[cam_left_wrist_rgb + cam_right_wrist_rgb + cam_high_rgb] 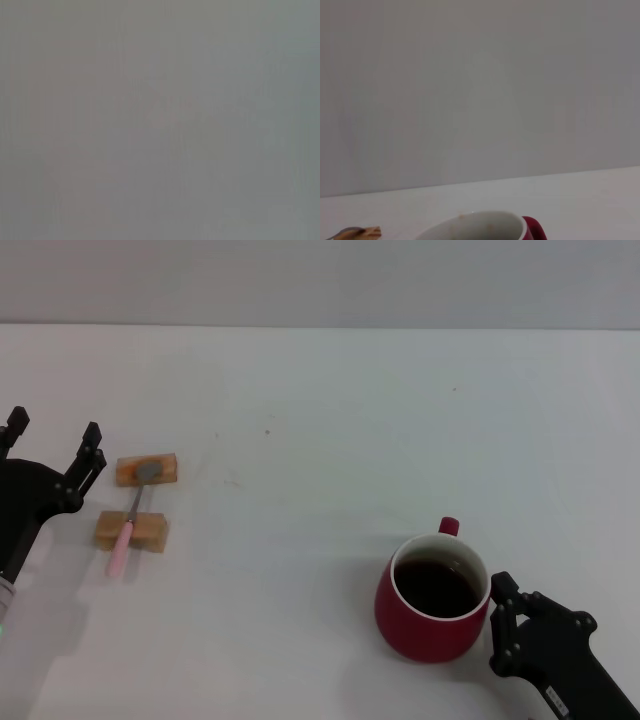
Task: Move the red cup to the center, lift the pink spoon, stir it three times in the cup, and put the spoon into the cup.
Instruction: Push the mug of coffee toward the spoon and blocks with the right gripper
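Observation:
The red cup (432,608) stands upright on the white table (330,420) at the front right, its small handle (449,527) pointing away from me and its inside dark. My right gripper (499,626) sits low just right of the cup, shut, fingers pointing at its side and holding nothing. The right wrist view shows the cup's white rim (475,223) and handle close up. The pink spoon (127,530) lies across two small wooden blocks at the left, grey bowl on the far block. My left gripper (55,426) is open just left of the blocks, apart from the spoon.
The far wooden block (147,469) and the near wooden block (132,531) prop the spoon up off the table. A grey wall runs behind the table's far edge. The left wrist view shows only a plain grey surface.

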### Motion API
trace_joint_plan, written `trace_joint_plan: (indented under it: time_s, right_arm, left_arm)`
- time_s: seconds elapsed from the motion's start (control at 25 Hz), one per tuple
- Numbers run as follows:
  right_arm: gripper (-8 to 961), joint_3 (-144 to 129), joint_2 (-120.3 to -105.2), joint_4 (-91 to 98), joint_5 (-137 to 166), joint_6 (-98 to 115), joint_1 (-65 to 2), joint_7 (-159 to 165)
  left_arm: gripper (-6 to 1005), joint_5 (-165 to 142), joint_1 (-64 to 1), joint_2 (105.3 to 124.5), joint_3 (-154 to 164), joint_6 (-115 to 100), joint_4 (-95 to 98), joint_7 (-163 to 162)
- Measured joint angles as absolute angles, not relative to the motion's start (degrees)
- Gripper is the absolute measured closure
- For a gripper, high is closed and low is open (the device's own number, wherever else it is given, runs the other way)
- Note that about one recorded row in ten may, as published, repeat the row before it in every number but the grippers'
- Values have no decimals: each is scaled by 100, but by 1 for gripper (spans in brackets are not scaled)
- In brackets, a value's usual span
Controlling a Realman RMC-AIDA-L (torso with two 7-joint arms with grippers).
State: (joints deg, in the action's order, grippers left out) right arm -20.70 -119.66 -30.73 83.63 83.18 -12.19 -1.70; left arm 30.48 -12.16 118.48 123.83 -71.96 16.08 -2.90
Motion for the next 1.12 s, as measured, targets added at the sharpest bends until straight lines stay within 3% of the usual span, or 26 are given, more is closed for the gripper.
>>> trace_joint_plan:
  time_s: [1.12]
  right_arm:
    - [953,-2016,-11962,-3063,8368,8261,-1676,-165]
  left_arm:
    - [211,3086,-1292,11830,12336,-7225,1603,-290]
